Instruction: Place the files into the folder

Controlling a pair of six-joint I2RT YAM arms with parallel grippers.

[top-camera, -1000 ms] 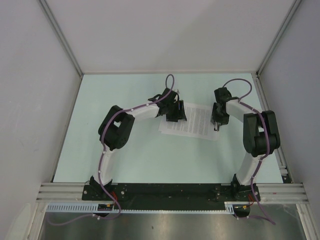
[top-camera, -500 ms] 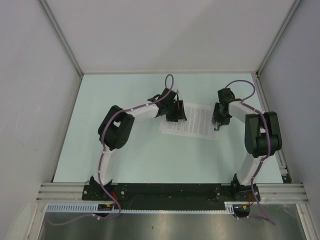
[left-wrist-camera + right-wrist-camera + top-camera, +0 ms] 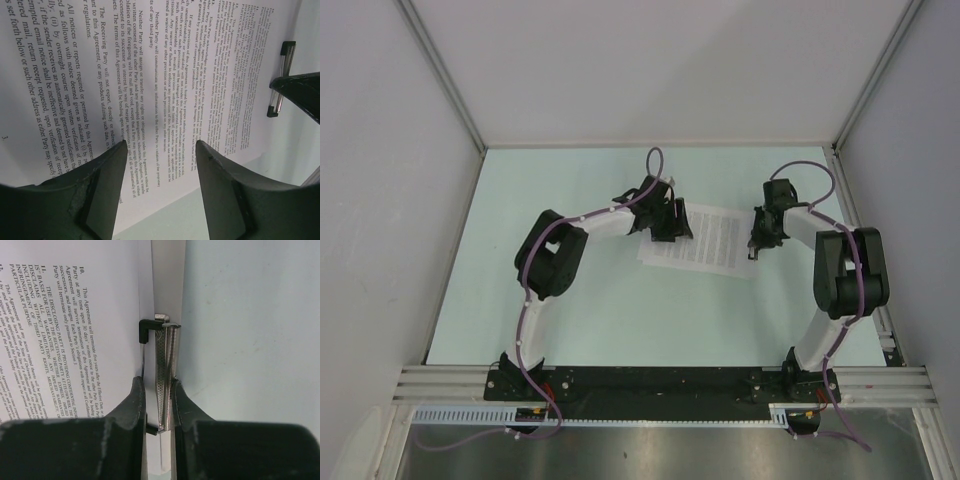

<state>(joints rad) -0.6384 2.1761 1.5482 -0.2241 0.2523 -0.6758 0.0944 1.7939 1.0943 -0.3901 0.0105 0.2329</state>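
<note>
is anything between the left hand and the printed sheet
Nothing visible: the left hand is open right over the printed sheet, only its text showing below. The right hand pinches the clip at the sheet's edge, off to the side.

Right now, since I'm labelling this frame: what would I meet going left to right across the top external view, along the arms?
left arm's elbow → left gripper → printed sheet → right gripper, shut on the clip → right arm's elbow

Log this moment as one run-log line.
left gripper: jaws open, over printed sheet | right gripper: jaws shut on clip at folder edge
</note>
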